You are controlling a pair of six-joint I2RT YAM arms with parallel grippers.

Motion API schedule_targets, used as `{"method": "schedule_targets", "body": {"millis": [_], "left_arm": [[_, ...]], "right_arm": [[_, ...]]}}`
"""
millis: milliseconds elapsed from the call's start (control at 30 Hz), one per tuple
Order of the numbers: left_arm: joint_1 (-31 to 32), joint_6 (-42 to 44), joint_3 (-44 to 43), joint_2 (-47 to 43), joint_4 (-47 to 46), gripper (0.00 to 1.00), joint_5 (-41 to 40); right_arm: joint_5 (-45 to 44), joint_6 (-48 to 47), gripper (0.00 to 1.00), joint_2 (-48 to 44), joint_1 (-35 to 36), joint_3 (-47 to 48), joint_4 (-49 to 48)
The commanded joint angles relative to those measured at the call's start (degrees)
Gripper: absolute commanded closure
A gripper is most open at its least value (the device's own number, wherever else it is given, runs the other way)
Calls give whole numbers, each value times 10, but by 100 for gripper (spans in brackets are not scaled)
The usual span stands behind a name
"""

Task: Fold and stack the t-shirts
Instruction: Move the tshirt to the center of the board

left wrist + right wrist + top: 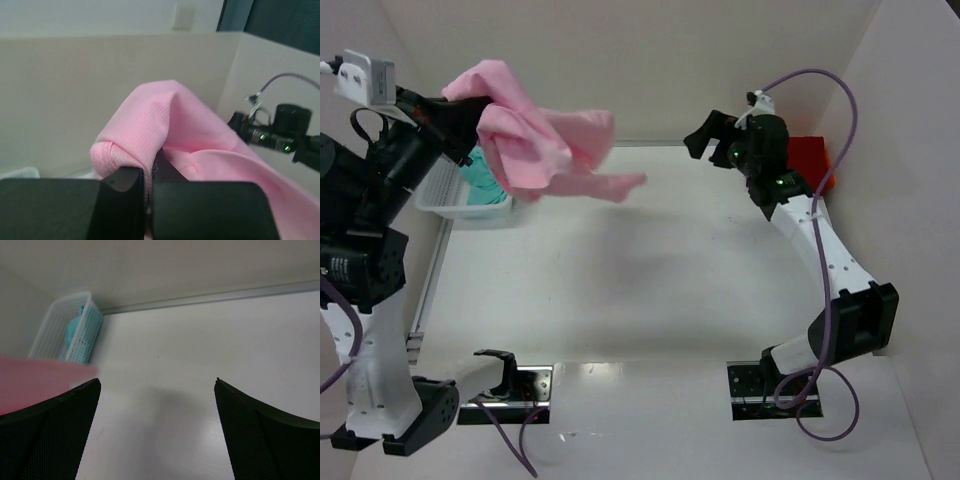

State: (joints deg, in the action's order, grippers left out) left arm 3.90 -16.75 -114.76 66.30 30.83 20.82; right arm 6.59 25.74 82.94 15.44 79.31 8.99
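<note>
My left gripper (460,125) is shut on the light pink t-shirt (545,140) and holds it high above the table's back left, bunched and hanging to the right. In the left wrist view the pink cloth (160,130) is pinched between my fingers (120,200). The teal t-shirt (480,185) lies in the white mesh basket (445,205); both show in the right wrist view, the shirt (75,330) inside the basket (85,335). The red t-shirt (812,160) lies at the back right behind my right arm. My right gripper (705,132) is open and empty above the table, its fingers (60,435) wide apart.
White walls enclose the table (640,280) at the back and both sides. The right arm's purple cable (820,85) loops over the back right corner. Two arm bases (510,380) sit at the near edge.
</note>
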Motion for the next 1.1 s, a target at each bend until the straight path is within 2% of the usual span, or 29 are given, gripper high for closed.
{"method": "schedule_targets", "body": {"millis": [0,67,100,133,233,300,333,367,400,433,500,600,633,733,867,1033,1067], "left_arm": [[-4,1,170,10,2,96,-10],[-4,1,255,4,-26,94,-10],[-4,1,256,-2,-31,94,-4],[-4,1,292,6,-31,96,-11],[1,1,308,43,-17,98,-11],[34,17,316,65,-30,97,-11],[64,36,323,82,-44,95,-63],[79,36,323,93,-44,95,-63],[107,36,311,116,-44,95,-106],[116,36,303,130,-37,98,-117],[138,30,279,171,-31,100,-122],[171,20,238,192,-41,100,-143],[183,15,225,204,-41,100,-176],[241,20,167,241,-54,100,-214],[324,6,96,319,-17,100,-237],[430,-8,106,372,-36,100,-269],[449,-23,115,381,-43,98,-302]], "right_arm": [[-39,1,0,-45,-17,-12,9],[-56,1,0,-68,-17,-24,15],[-56,1,0,-78,-23,-31,16],[-56,1,0,-87,-23,-36,16],[-42,6,0,-100,-38,-36,16],[-35,6,0,-100,-38,-44,32],[-35,12,0,-100,-38,-70,32],[-29,19,0,-100,-38,-71,27],[-21,19,0,-107,-38,-89,18],[2,19,0,-114,-38,-104,13],[35,13,0,-121,-38,-123,2],[35,13,0,-127,-38,-138,1],[35,19,0,-132,-38,-147,1],[14,19,0,-157,-38,-164,1],[-22,13,0,-193,-48,-164,38],[-68,22,0,-226,-73,-158,85],[-75,22,0,-239,-79,-158,92]]}}
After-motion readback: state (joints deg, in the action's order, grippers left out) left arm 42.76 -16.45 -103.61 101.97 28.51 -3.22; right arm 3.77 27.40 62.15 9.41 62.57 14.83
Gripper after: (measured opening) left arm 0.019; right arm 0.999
